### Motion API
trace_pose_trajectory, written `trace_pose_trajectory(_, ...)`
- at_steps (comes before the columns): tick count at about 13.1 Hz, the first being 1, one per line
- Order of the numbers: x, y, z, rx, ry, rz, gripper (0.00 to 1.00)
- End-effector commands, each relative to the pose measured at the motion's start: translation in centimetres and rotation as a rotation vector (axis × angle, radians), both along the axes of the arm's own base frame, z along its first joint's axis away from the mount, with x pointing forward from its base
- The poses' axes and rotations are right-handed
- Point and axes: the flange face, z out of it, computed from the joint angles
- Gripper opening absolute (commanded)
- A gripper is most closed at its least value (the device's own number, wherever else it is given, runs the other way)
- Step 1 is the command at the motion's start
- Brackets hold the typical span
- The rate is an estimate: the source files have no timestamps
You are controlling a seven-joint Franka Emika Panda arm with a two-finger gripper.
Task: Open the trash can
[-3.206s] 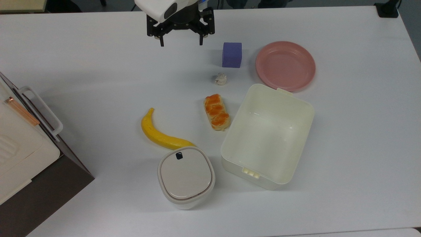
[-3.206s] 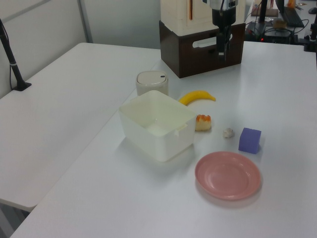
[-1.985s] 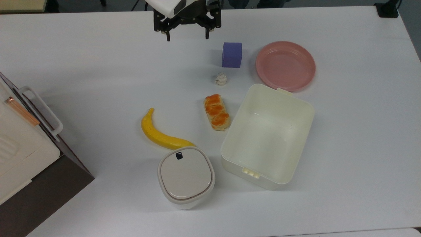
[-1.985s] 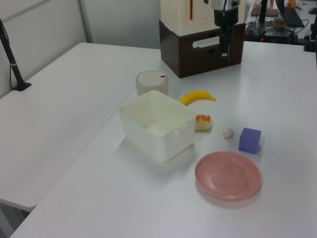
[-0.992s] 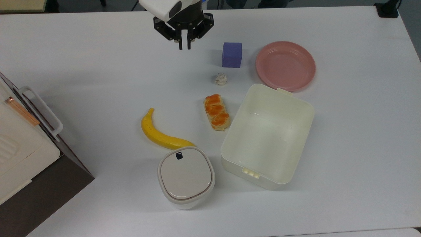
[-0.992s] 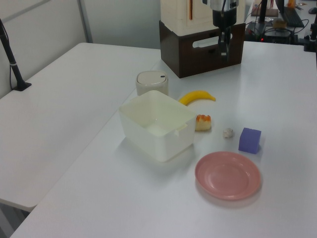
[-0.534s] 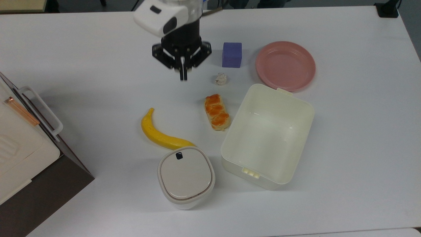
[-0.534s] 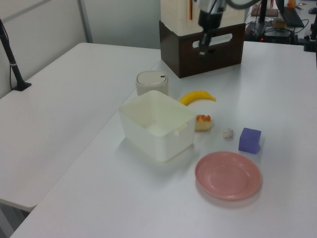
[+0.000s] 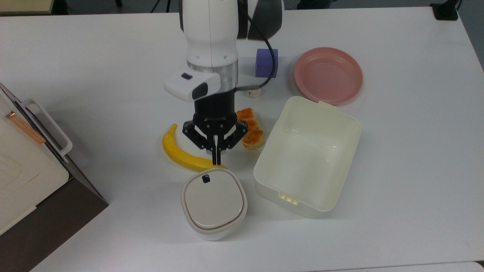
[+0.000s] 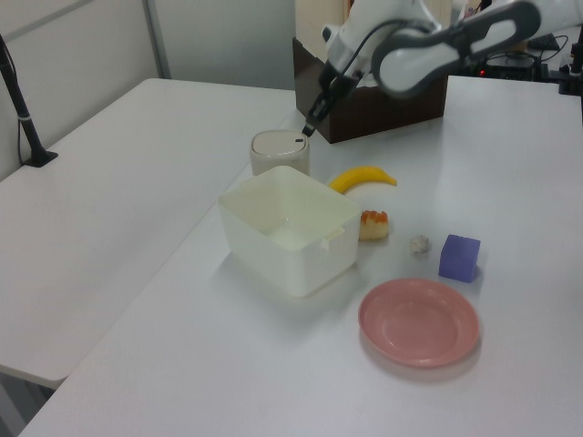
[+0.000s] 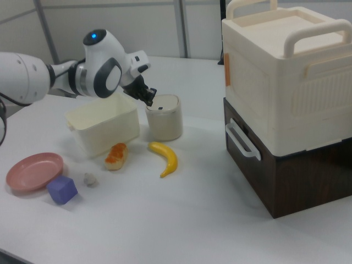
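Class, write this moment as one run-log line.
phase: approach | gripper: shut, above button | trash can: lid closed | banana: beside can

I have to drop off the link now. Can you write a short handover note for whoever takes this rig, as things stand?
Gripper: shut, empty, pointing down just above the trash can, close to the dark button on its rim.
Trash can: upright on the table, between the banana and the cream tub; beige lid flat and closed.
Done: approach to the button.
Left: press the button so the lid flips up, then lift clear.
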Motion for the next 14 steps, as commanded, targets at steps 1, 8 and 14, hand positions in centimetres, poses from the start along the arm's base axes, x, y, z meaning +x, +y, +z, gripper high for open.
trace_pose_trajectory(1,1.3,-0.2,-0.4,0.018,-0.065,-0.028,0.06)
trace_pose_trajectory(8,3.5,-0.9,-3.8,0.001,-0.134,-0.032,0.06)
trace_pose_trajectory(14,2.8,-2.3,-2.3,-0.013,-0.138,-0.042,0.06)
